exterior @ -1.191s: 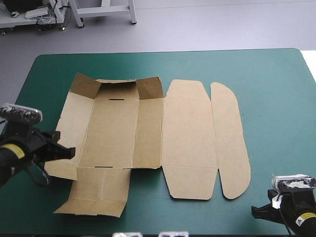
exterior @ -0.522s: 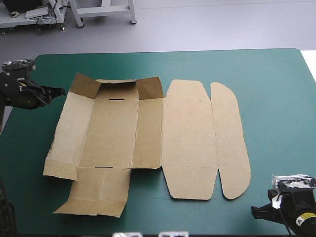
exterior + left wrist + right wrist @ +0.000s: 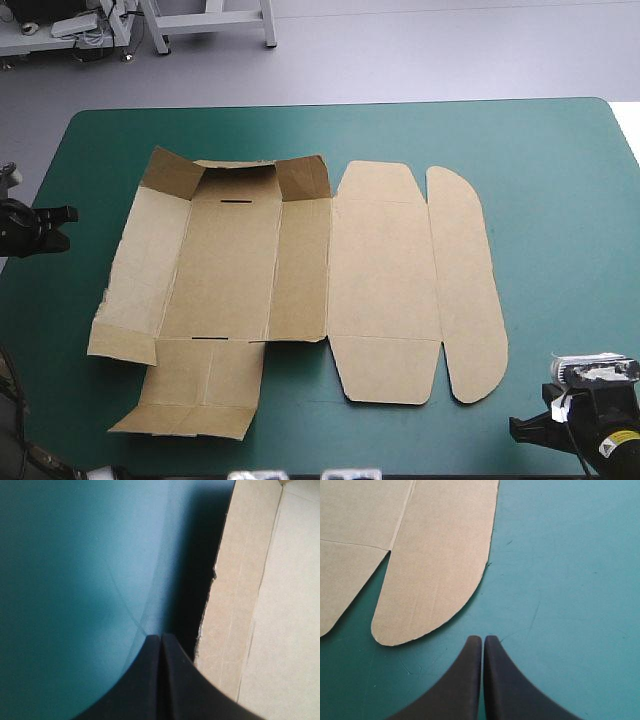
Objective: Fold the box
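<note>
Brown box (image 3: 300, 270) nearly flat on the teal-green cover (image 3: 560, 180); left gripper (image 3: 161, 639), pinched together, off its left edge; right gripper (image 3: 483, 640), together too, by its rounded flap (image 3: 435, 580); walls barely begun, seemingly; next, lift a side panel.

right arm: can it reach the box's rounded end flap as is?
Probably yes. The right gripper, shut and empty, sits over bare teal-green cover, and the rounded flap of the box lies flat just ahead of it. Nothing lies between them.
</note>
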### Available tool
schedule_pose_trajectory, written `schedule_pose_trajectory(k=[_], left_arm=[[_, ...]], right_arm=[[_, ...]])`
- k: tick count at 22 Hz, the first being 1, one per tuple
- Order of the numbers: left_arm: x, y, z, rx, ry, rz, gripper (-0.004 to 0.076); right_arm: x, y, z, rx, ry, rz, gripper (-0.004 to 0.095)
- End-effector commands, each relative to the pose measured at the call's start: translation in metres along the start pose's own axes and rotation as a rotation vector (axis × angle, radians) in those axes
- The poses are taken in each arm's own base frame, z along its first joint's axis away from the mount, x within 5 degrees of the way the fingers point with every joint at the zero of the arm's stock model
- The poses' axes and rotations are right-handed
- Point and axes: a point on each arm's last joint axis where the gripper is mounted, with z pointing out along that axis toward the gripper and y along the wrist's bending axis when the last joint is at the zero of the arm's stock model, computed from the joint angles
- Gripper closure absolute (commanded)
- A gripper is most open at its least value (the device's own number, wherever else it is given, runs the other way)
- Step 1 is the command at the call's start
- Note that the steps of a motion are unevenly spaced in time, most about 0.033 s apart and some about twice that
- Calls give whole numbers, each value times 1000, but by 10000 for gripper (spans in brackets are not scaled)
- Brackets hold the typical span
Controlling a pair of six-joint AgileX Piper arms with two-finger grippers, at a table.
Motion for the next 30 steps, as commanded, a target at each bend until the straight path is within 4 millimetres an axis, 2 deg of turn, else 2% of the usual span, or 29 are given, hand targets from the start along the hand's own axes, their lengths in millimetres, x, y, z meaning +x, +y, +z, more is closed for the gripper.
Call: schedule_pose_trajectory(k=[1, 5, 7, 8, 10, 15, 20, 23, 28, 30], left_arm=[[-2, -12, -18, 33, -44, 27, 704], [-1, -14, -16, 73, -25, 16, 565], [0, -17, -12, 118, -20, -3, 408], [1, -20, -7, 152, -11, -17, 254], [6, -20, 3, 142, 33, -7, 115], [20, -21, 25, 215, 96, -37, 129], [48, -21, 52, 310, 183, -22, 154], [57, -31, 63, 348, 220, 31, 160], [58, -58, 72, 378, 251, 174, 162], [59, -63, 76, 358, 272, 216, 195]], right_arm=[[-11, 0, -5, 0, -65, -7, 908], [-11, 0, -5, 0, -65, -7, 908], [-11, 0, -5, 0, -65, -7, 908], [-11, 0, -5, 0, -65, -7, 908], [-11, 0, -5, 0, -65, -7, 908], [-11, 0, -5, 0, -65, -7, 908], [-11, 0, -5, 0, -65, -7, 908], [-11, 0, -5, 0, -65, -7, 908], [-11, 0, -5, 0, -65, -7, 908], [-11, 0, -5, 0, -65, -7, 908]])
